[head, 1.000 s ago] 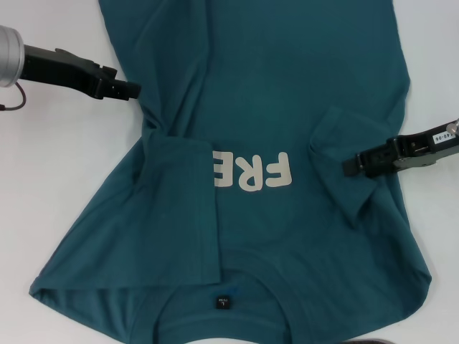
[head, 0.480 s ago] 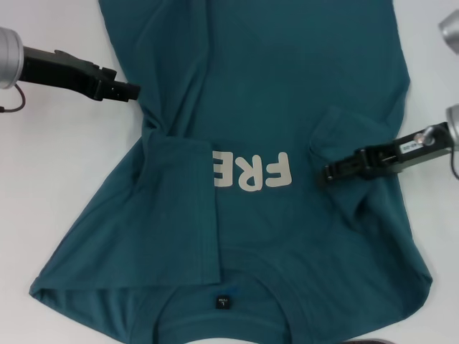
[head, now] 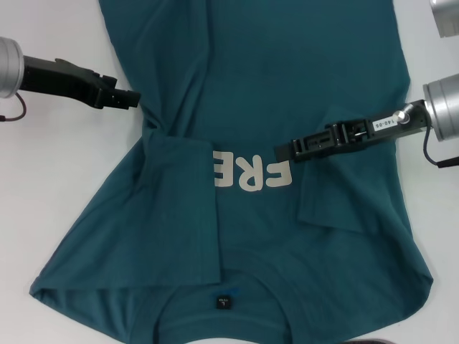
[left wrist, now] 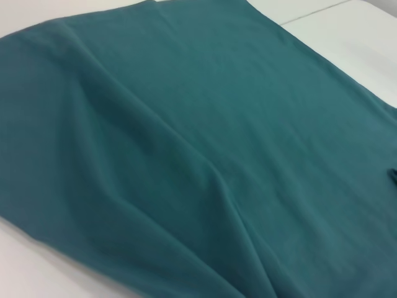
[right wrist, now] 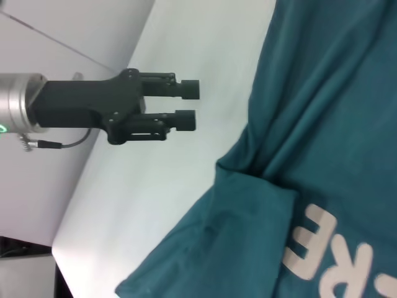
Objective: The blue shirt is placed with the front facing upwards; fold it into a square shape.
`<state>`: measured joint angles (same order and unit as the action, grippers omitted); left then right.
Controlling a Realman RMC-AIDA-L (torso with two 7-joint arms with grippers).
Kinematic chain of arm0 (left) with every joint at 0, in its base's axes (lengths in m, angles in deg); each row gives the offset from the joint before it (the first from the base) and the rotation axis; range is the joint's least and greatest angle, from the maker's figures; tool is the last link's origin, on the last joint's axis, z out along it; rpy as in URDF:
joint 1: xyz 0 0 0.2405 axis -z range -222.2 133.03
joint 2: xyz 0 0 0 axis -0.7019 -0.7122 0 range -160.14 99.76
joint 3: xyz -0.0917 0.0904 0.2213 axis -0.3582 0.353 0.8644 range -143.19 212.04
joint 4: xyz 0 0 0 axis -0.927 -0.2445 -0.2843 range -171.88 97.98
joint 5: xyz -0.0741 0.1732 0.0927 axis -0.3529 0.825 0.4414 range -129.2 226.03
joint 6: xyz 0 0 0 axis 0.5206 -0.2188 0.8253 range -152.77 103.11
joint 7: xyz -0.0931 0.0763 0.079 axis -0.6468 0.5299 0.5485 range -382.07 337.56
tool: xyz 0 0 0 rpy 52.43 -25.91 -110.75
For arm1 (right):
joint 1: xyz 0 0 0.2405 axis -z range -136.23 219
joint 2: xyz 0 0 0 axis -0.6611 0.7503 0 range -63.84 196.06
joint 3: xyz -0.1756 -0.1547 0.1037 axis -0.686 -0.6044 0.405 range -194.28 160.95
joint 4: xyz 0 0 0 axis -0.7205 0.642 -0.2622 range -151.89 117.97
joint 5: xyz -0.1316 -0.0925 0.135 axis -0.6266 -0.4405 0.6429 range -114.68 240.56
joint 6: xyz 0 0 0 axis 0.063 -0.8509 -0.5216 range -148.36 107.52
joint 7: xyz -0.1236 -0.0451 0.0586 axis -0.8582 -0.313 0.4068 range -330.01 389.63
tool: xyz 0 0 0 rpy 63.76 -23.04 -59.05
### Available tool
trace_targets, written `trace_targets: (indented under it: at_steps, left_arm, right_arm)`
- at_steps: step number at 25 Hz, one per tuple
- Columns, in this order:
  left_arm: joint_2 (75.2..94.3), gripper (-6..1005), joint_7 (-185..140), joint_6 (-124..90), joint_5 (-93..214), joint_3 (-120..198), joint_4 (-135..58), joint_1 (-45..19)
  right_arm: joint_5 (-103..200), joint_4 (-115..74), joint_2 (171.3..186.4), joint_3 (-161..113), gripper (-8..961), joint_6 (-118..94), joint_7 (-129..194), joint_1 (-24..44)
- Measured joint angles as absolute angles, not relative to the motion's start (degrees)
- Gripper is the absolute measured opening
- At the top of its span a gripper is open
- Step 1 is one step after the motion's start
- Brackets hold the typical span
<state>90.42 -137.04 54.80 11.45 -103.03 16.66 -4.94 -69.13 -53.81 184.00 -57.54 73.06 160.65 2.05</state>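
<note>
Since the earlier frame the right gripper (head: 285, 152) has moved inward over the right sleeve, jaws open. The blue shirt (head: 272, 86) covers the table (head: 57, 165) centre; side folds done, lengthwise folding remains. Left gripper (head: 135, 96) hovers slightly parted at the shirt's left edge.

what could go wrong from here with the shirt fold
1. The right hand is open over the right sleeve of the blue shirt. The flap under it looks slanted, so the fold line may come out crooked.
2. If the sleeve slips from that hand early, the flap could flop back.
3. The left hand sits at the shirt's left edge beside bunched wrinkles. Those could get folded in and spoil the square.
</note>
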Motion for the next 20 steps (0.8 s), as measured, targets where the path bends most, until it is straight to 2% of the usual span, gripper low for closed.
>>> trace_targets:
  at_steps: [6,9,15,20]
  left_arm:
    - [90.56,583,-137.11,54.80,11.69,-102.66,16.66,-5.19]
    - [90.06,584,-138.21,54.85,11.72,-101.93,16.77,-5.34]
    - [88.77,584,-139.89,56.28,11.54,-102.32,17.59,-5.44]
    - [88.62,585,-140.18,55.79,11.74,-102.33,17.61,-5.71]
  right_arm:
    - [-69.44,-53.71,181.89,-57.40,705,74.47,162.13,4.42]
    - [-69.32,-55.54,181.35,-57.10,705,77.86,163.53,5.10]
    - [-69.42,-65.19,181.42,-57.07,702,84.74,170.54,6.89]
    - [-71.35,-75.03,182.52,-57.48,694,90.64,177.78,9.56]
